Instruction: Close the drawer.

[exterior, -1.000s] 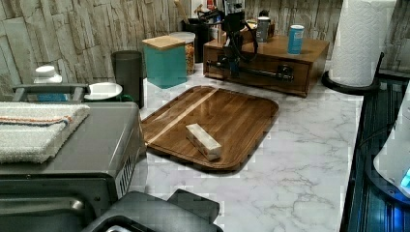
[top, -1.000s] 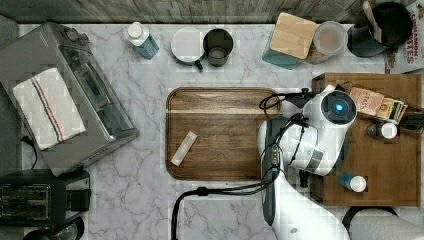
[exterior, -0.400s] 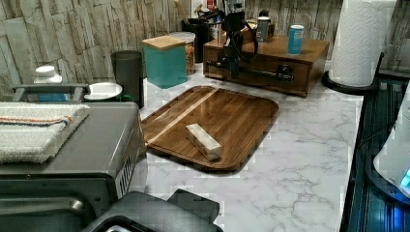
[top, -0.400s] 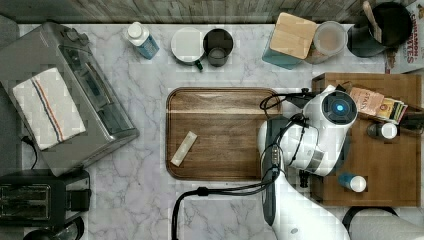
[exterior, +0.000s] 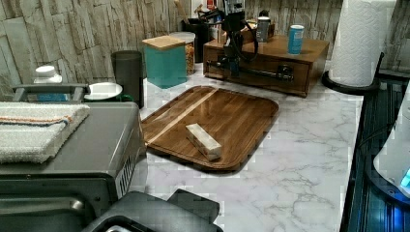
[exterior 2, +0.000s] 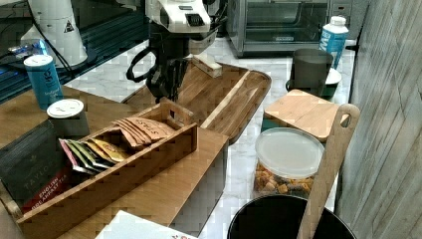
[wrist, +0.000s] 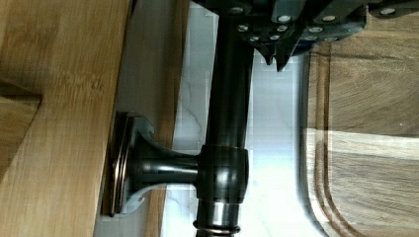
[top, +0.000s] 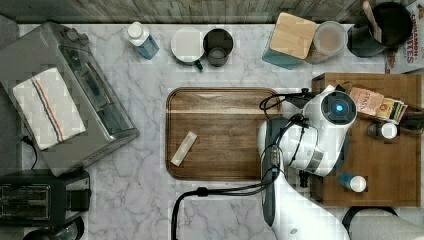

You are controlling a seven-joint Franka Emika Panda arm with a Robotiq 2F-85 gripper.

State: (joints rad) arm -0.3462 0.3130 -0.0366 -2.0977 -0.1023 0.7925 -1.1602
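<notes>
The white Franka arm leans over the edge of the light-brown wooden box (exterior: 270, 63) that stands on the marble counter (exterior: 300, 159). The box's front carries the drawer (exterior: 261, 72), a light-brown bamboo panel that appears flush with the box in the left view, though the angle makes this hard to confirm. A dark metal bar handle (wrist: 228, 123) runs along that front on flared mounts.

In the wrist view the black gripper (wrist: 279, 47) sits at the handle, with the bar passing up to the left of its closed dark fingertips (wrist: 269, 54). In the left view the gripper (exterior: 234, 58) hangs in front of the drawer near the left view's left end of the handle.

Beside the box lies a dark rounded-corner wooden tray (top: 220, 115) holding 1 pale rectangular block (top: 183, 148). On the box top stand a blue can (exterior: 295, 38) and a slatted wooden tea-bag holder (exterior 2: 124, 149).
</notes>
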